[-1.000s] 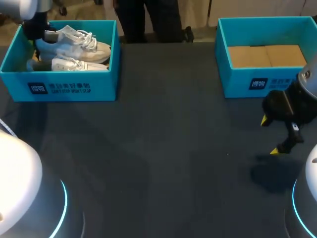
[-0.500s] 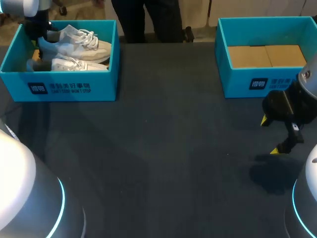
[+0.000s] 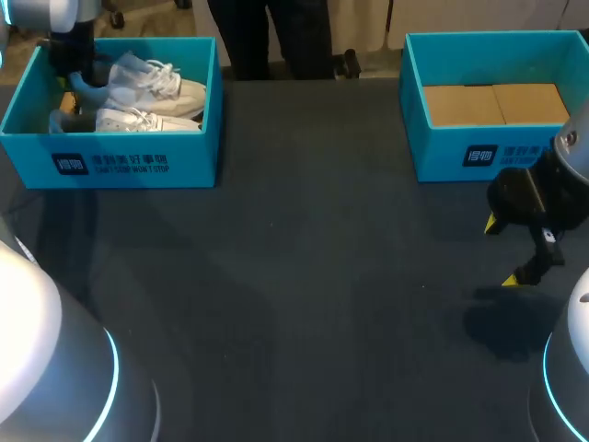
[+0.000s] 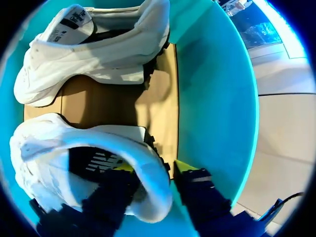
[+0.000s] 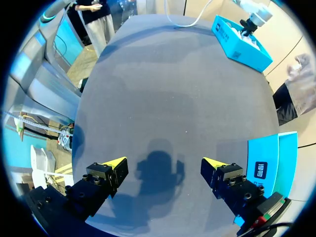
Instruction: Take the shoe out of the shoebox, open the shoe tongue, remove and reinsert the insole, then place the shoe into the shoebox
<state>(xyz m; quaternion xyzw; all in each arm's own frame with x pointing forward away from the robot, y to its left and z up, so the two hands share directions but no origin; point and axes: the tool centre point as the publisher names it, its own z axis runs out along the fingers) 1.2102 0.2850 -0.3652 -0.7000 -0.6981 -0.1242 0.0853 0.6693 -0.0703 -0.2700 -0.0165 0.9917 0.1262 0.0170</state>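
Tabletop [image 3: 304, 276] is lying open between the far-right box [image 3: 497, 155] and far-left shoebox [image 3: 110, 164], where a second shoe [image 3: 138, 121] is crowding the held shoe [image 3: 158, 87].

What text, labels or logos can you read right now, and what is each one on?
left shoebox, front wall: logo square and white lettering, too small to read.
right shoebox, front wall: the same kind of print, too small to read.
other shoe, tongue label: blurred, unreadable.
held shoe, insole: white mark next to the left hand, unreadable.
Nothing can be quoted with confidence.
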